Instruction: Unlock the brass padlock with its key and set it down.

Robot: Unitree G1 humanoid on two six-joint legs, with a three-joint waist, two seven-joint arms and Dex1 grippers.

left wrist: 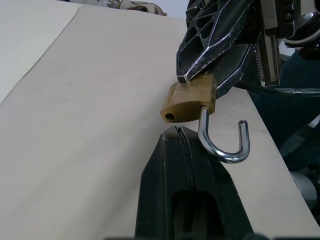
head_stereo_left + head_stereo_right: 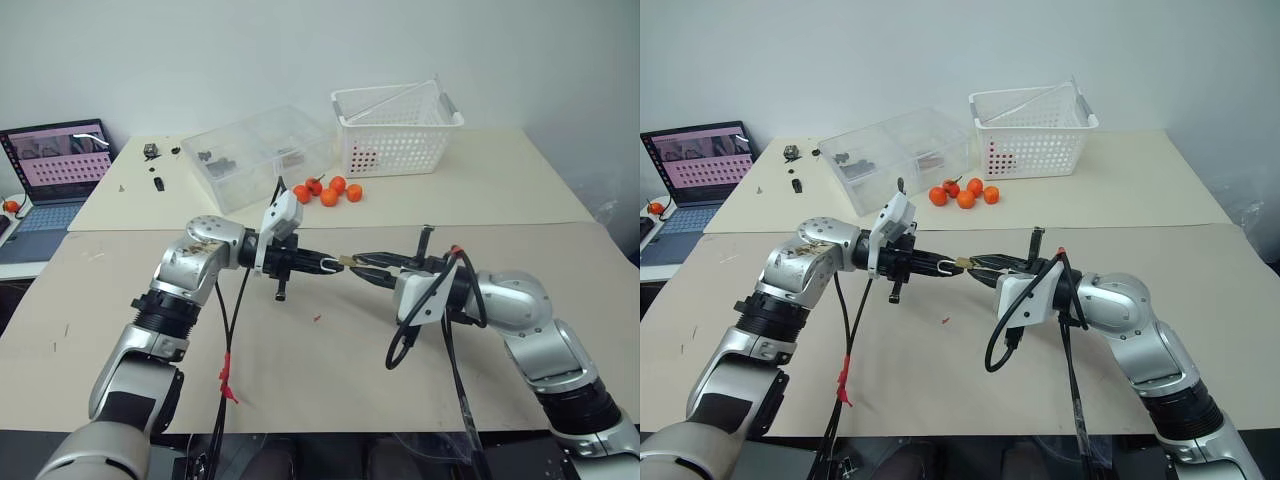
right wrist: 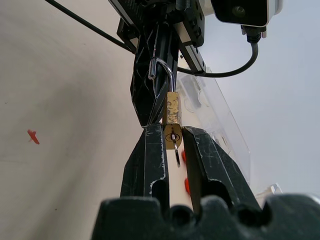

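The brass padlock (image 1: 190,102) hangs above the table between my two hands, and my right gripper (image 3: 172,131) is shut on its small yellow body. Its silvery shackle (image 1: 225,147) stands open, one end swung free of its hole. In the right wrist view a thin silvery key (image 3: 176,156) sticks out of the keyhole face between my fingers. My left gripper (image 1: 176,131) is shut, its tip just short of the lock body and beside the shackle, with nothing pinched between its fingers. In the head views the two grippers meet tip to tip at the padlock (image 2: 347,262).
At the back of the table stand a white perforated basket (image 2: 395,130) and a clear plastic box (image 2: 255,155), with several small orange fruits (image 2: 330,192) in front. A laptop (image 2: 55,165) sits far left. A red speck (image 2: 317,319) lies on the beige tabletop (image 2: 330,380) below the grippers.
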